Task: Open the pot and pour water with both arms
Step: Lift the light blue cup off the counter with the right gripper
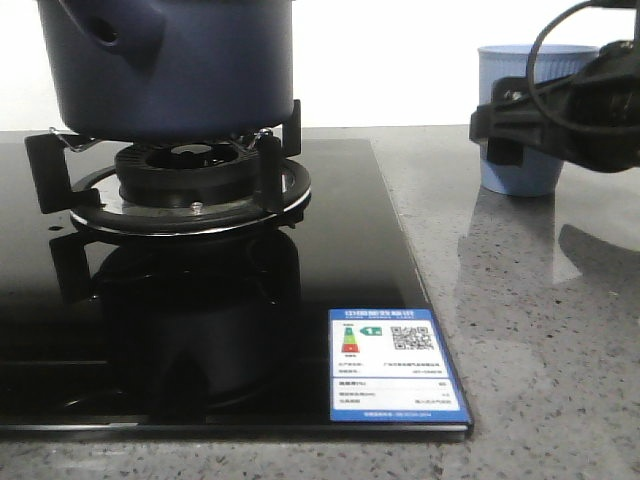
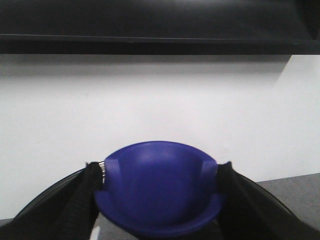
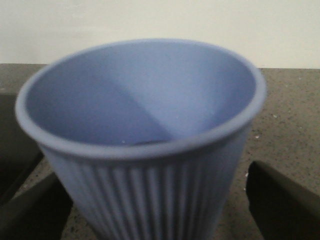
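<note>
Pot point(image 1: 170, 65) sat on the burner grate point(image 1: 190, 185) of the black glass hob point(image 1: 200, 330), far left on the table point(image 1: 540, 330); only its lower body and side knob point(image 1: 110, 35) showed in the front view, top cropped out, so can't tell if the lid was on or off

Left gripper point(image 2: 157, 200): jaws closed around a dark blue domed part point(image 2: 157, 187), probably the pot's lid or lid knob, against a white wall. Judgement only: this looks like lid held off or being lifted

Right gripper point(image 3: 160, 220): jaws wide, 1 finger point(image 3: 285, 200) on each side of the light blue ribbed cup point(image 3: 145, 135), not visibly touching it. Front view put that arm point(image 1: 560, 110) right in front of the cup, which stood on the table well right of the hob

Cup contents unclear, dark patch at the bottom only

Step in hand, my read: grasp the cup. To do it well:
- centre the cup between the jaws before closing
- grip mid-wall on the ribs, not the thin rim
- close gently, wall looks soft and could deform
- keep it upright in transit
- keep the left hold high and clear of the pot mouth
</note>
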`<state>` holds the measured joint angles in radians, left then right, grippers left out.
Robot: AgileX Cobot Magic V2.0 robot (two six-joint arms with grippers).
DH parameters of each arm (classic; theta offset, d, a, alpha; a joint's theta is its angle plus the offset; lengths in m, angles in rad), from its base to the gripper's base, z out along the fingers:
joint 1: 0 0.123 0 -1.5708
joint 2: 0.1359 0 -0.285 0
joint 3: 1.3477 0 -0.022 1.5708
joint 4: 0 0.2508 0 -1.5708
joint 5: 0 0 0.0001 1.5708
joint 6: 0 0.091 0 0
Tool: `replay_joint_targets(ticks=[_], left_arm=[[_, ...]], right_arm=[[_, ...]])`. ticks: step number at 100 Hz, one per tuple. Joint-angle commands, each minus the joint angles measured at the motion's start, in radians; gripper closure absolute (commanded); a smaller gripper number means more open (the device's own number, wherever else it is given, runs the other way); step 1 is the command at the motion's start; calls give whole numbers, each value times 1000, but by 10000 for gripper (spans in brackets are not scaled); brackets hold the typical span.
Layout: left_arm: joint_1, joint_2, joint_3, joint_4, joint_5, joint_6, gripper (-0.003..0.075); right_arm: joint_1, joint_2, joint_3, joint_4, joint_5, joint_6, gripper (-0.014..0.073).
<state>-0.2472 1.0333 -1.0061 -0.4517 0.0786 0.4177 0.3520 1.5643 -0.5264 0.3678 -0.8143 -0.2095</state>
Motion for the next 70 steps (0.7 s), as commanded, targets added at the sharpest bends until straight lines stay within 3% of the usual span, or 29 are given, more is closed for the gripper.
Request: replay_joint_targets(ticks=[1, 17, 40, 70], left_arm=[[6, -26, -38, -4, -105, -1, 312], [6, -26, -38, -4, -105, -1, 312], [6, -26, -38, -4, -105, -1, 312], [6, -26, -38, -4, -105, -1, 312]], right_arm=[[3, -10, -29, -25, -119, -1, -19], [3, -8, -29, -25, -138, -1, 9], [3, -8, -29, -25, -138, -1, 198], [3, -33, -29, -62, -135, -1, 197]])
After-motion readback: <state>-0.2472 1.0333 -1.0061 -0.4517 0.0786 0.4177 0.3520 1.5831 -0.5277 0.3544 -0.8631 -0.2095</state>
